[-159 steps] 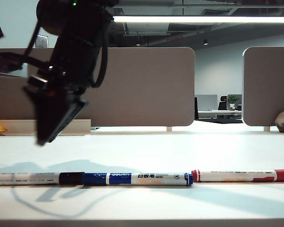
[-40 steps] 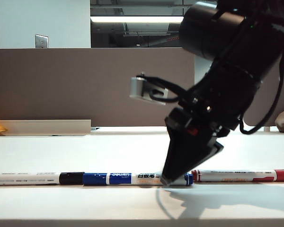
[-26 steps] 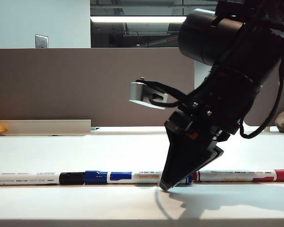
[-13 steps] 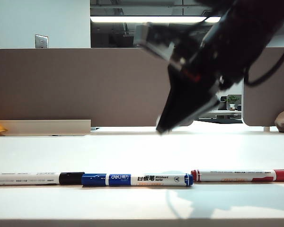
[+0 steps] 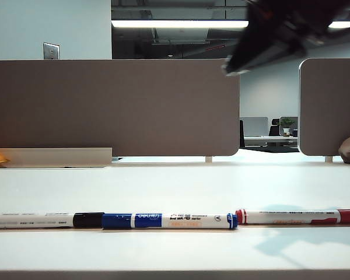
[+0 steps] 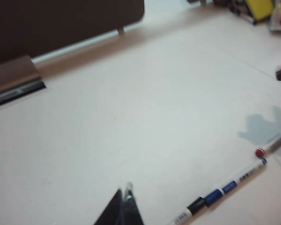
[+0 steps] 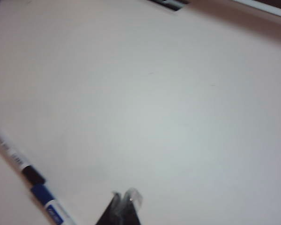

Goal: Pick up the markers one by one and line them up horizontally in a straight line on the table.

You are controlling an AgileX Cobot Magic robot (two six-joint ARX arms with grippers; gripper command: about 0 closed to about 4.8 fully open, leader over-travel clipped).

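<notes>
From my exterior feed, all I get of the right arm is a black, blurred mass along the upper edge, tapering to the dark wedge of the right pincer point(image 5: 236, 67) with a paler strip along its lower side. My right wrist feed shows that pincer point(image 7: 124, 201) as two black fingers pressed together, tipped with clear, glassy pads point(image 7: 131, 197). The left pincer point(image 6: 125, 199) looks the same: matte black, wedge-shaped, with a translucent tip.

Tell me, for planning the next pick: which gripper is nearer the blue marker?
Right, likely. The right gripper hangs high above the blue marker; the left gripper sits farther back, seeing it small.
</notes>
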